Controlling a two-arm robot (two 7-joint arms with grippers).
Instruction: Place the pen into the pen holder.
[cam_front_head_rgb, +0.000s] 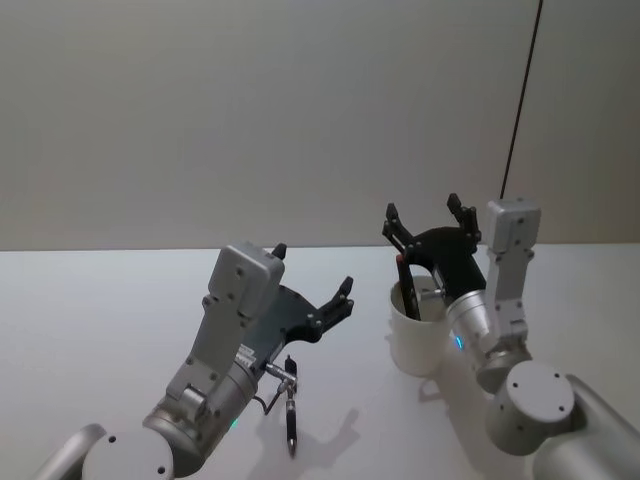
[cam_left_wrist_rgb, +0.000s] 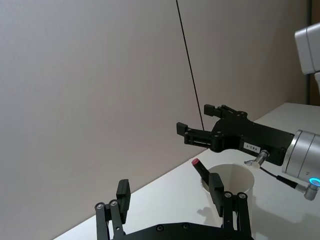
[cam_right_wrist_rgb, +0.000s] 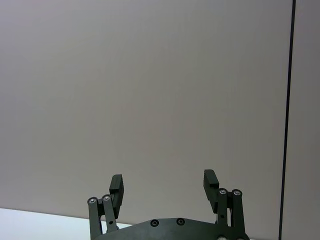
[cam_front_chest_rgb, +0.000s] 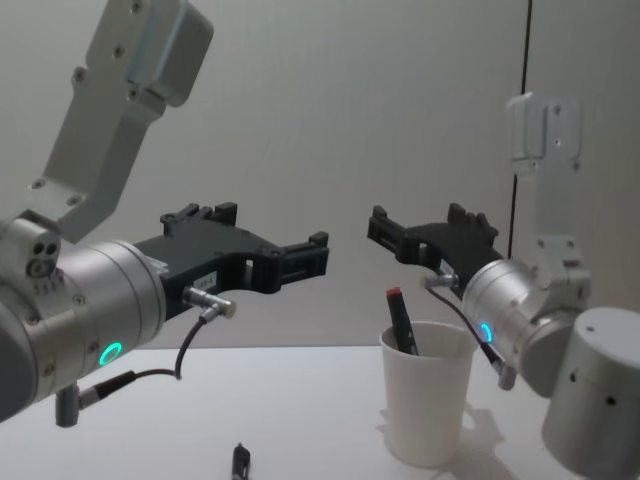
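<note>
Nearest: left gripper (cam_front_head_rgb: 313, 270), jaws wide, empty, over one pen (cam_front_head_rgb: 291, 415) on table (cam_front_head_rgb: 100, 330). Second pen (cam_front_head_rgb: 408, 285) in single pen holder (cam_front_head_rgb: 420, 345) under wide-jawed right gripper (cam_front_head_rgb: 424, 212).

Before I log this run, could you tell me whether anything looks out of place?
Yes: one pen leans inside the pen holder, but a second pen lies loose on the table by the left arm, outside the holder.
</note>
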